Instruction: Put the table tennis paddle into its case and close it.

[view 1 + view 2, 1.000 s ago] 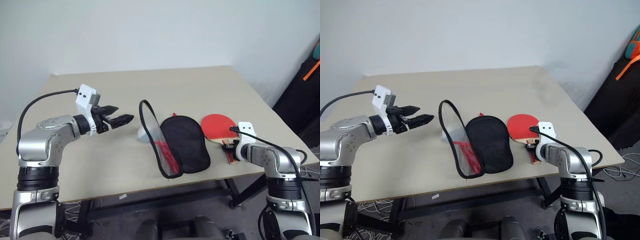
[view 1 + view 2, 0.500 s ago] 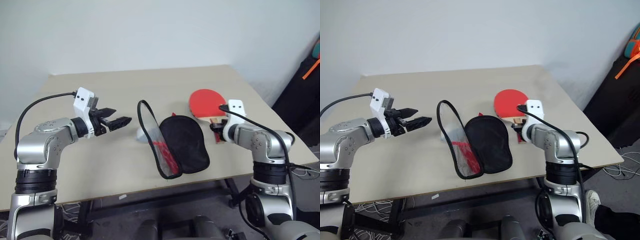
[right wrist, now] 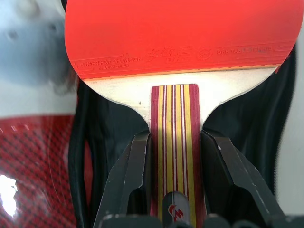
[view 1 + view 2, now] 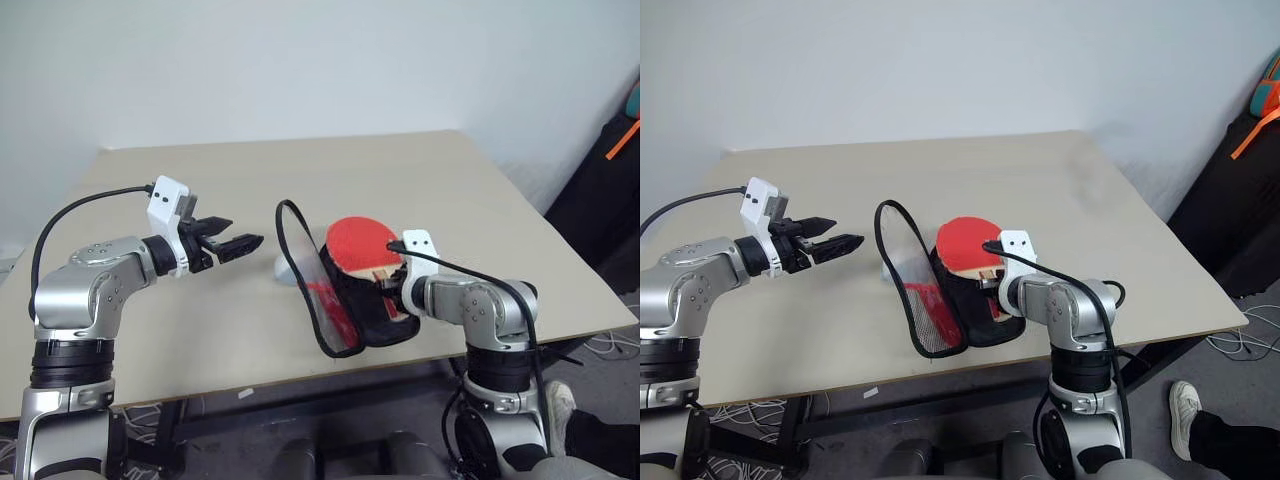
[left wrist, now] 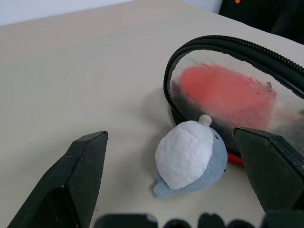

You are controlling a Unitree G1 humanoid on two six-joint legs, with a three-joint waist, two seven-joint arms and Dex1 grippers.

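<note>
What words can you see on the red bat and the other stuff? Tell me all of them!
"POWER FOR CHAMPION": small gold print along the lower edge of the table tennis paddle, as best I can read it.
More gold marks and words further along that edge: too small to read.
A small red logo at the end of the handle: no letters I can make out.
The case: no readable text.

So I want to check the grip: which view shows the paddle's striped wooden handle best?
The right wrist view: the striped wooden handle sits clamped between the right gripper's black fingers. The eye views show mostly the round red rubber blade; the handle is largely hidden.
</note>
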